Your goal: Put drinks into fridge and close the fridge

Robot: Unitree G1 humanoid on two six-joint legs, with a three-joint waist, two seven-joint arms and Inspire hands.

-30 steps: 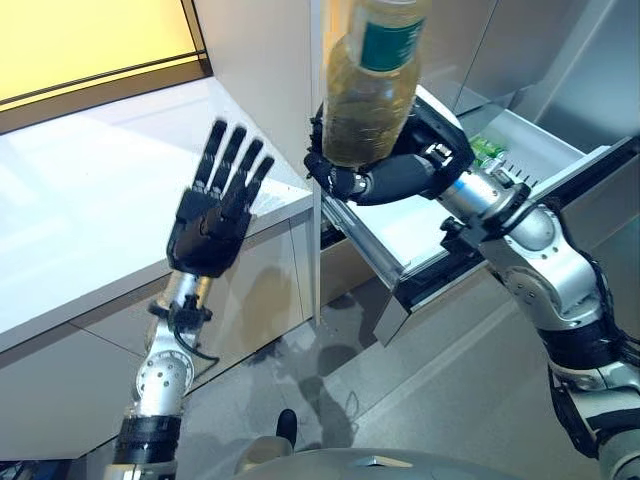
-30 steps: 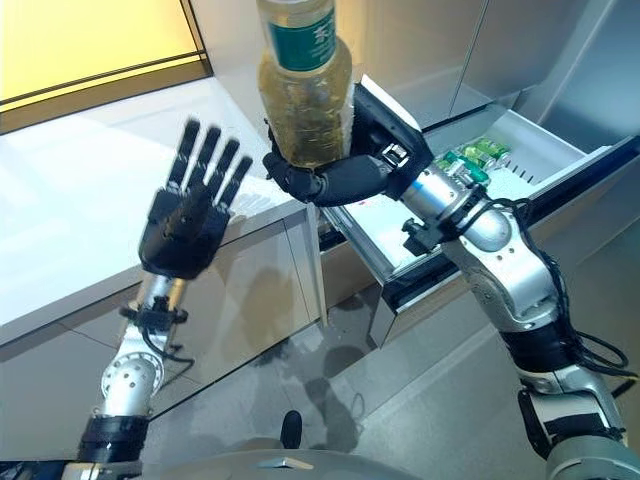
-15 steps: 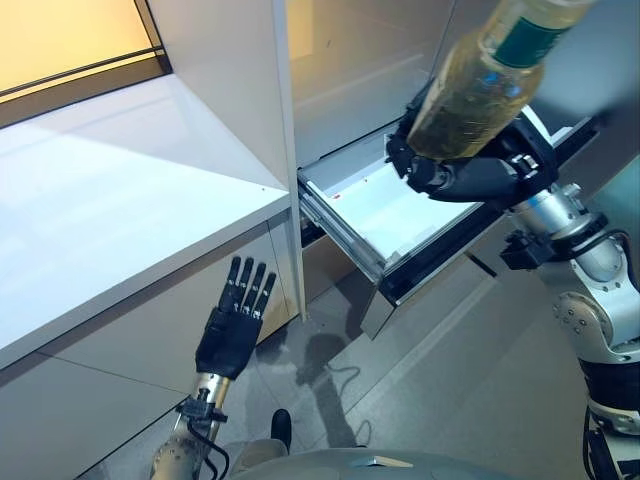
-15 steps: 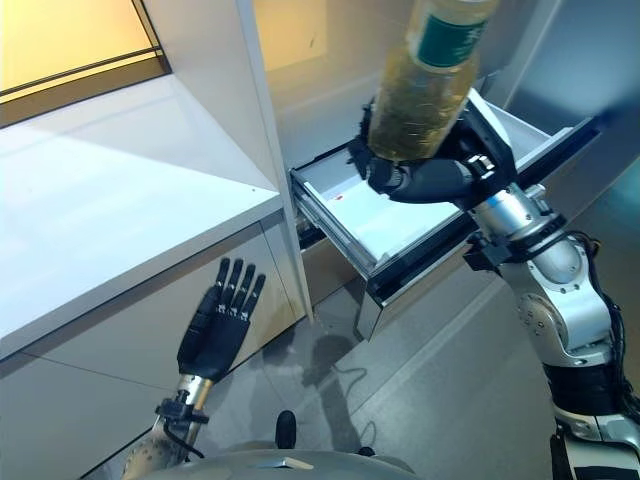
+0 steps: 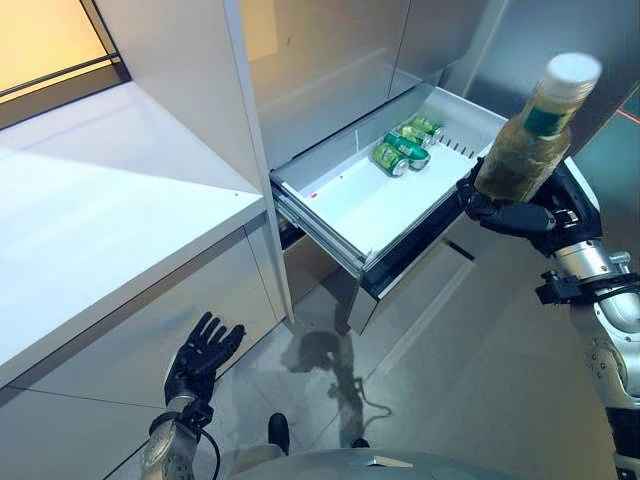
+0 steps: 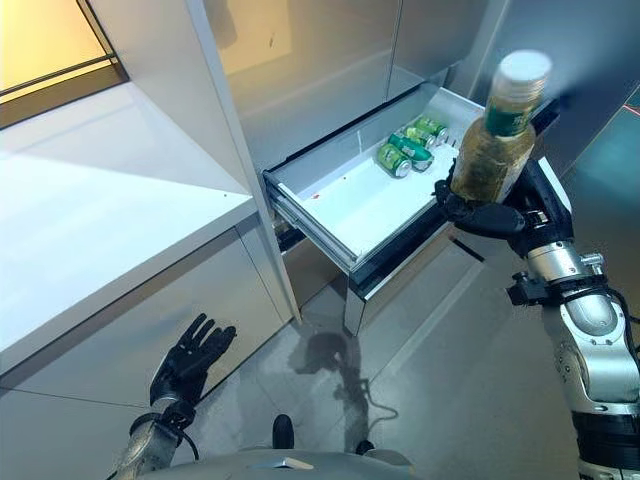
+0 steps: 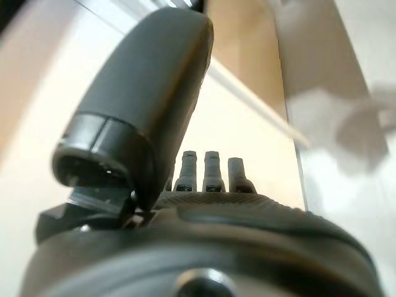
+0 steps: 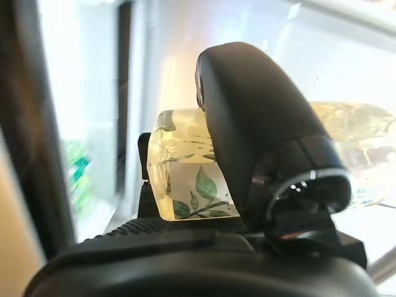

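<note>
Lowered since before, the left hand (image 5: 200, 352) hangs open, while the right hand (image 5: 520, 212) grips the bottle (image 5: 526, 140) upright.

Amber bottle (image 5: 520, 150) with green band; green cans (image 5: 402, 148).

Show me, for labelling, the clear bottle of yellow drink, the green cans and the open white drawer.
Clear bottle of yellow drink (image 5: 515, 160), left eye view, its body.
Green cans (image 5: 400, 152), left eye view, middle can.
Open white drawer (image 5: 375, 205), left eye view, bare floor.

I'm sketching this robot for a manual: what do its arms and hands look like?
Both arms are jointed silver-grey metal with black bands. Each ends in a dark, matte hand: the right hand and left hand have segmented black fingers and a smooth rounded thumb.
</note>
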